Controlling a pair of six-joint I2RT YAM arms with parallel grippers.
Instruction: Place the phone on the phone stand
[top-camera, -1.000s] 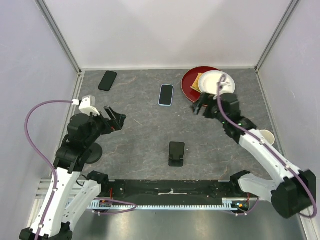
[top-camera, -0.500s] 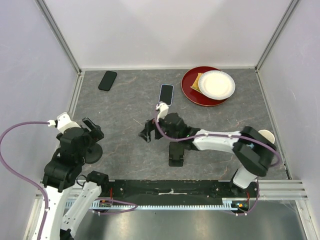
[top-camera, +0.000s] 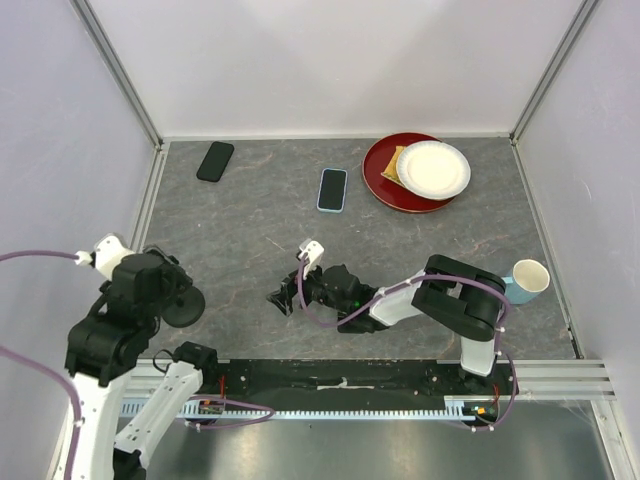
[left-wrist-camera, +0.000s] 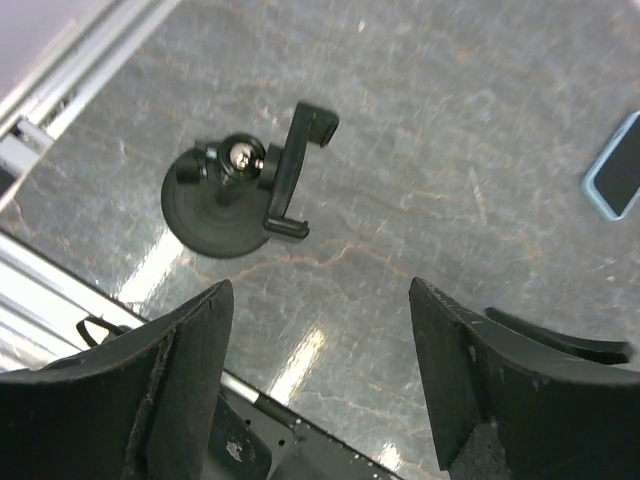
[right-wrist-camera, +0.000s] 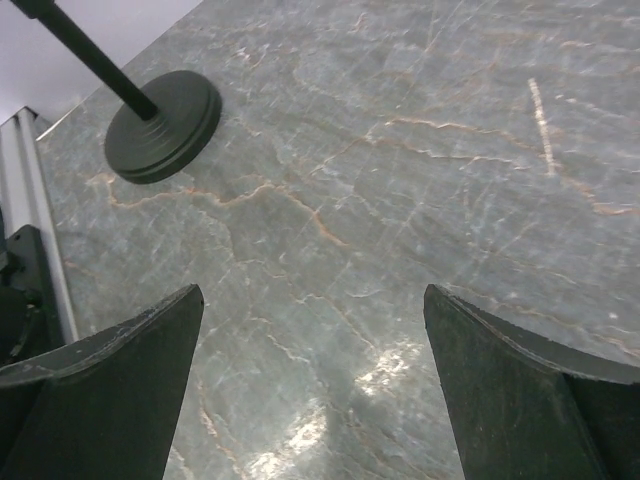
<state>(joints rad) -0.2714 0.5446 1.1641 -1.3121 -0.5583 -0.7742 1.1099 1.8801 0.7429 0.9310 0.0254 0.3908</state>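
Two phones lie flat at the back of the table: a blue-cased phone (top-camera: 332, 189) (left-wrist-camera: 620, 178) in the middle and a black phone (top-camera: 215, 161) at the left. The phone stand (top-camera: 186, 305) (left-wrist-camera: 232, 194), a round black base with a clamp arm on a ball joint, sits at the front left; its base (right-wrist-camera: 164, 124) also shows in the right wrist view. My left gripper (top-camera: 167, 272) (left-wrist-camera: 320, 292) hangs open above and just in front of the stand, holding nothing. My right gripper (top-camera: 284, 297) (right-wrist-camera: 312, 294) is open and low over bare table in the front middle, pointing toward the stand.
A red plate (top-camera: 385, 185) carrying a white plate (top-camera: 433, 168) stands at the back right. A cup (top-camera: 528, 276) sits by the right wall. My folded right arm (top-camera: 420, 300) lies across the front middle. A metal rail (left-wrist-camera: 70, 70) runs along the left edge.
My right arm swung from the plates at the back right down to the front middle, folding low. My left arm drew back to the front left, and its jaws narrowed slightly.
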